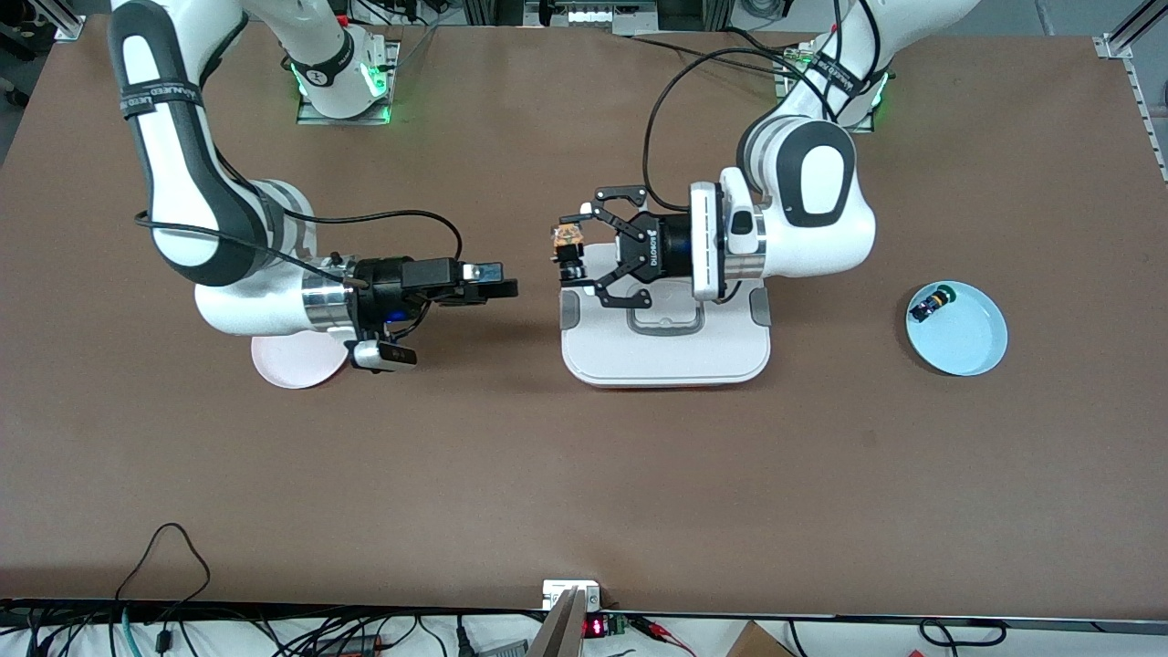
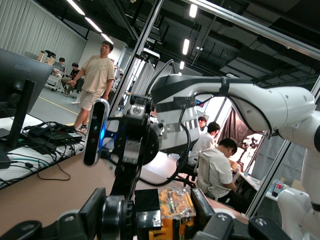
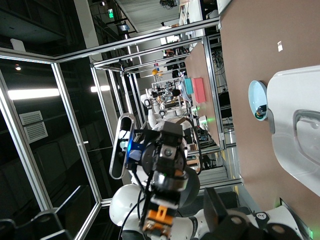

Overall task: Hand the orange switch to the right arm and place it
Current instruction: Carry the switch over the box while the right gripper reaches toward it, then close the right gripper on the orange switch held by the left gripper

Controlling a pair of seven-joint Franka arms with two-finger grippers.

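Presently the left gripper was found clamped on the orange switch, holding it in the air over the edge of the white tray toward the right arm's end of the table, its fingers pointed level toward the other arm. Facing it, the right gripper hung over bare table with its jaws spread wide and nothing between them, a clear gap separating the two grippers. Nothing stood in that gap. A pink plate lay partly hidden beneath the right arm's wrist. Toward the left arm's end of the table, well apart from the tray, a light blue plate held a small dark green-capped switch near its rim.
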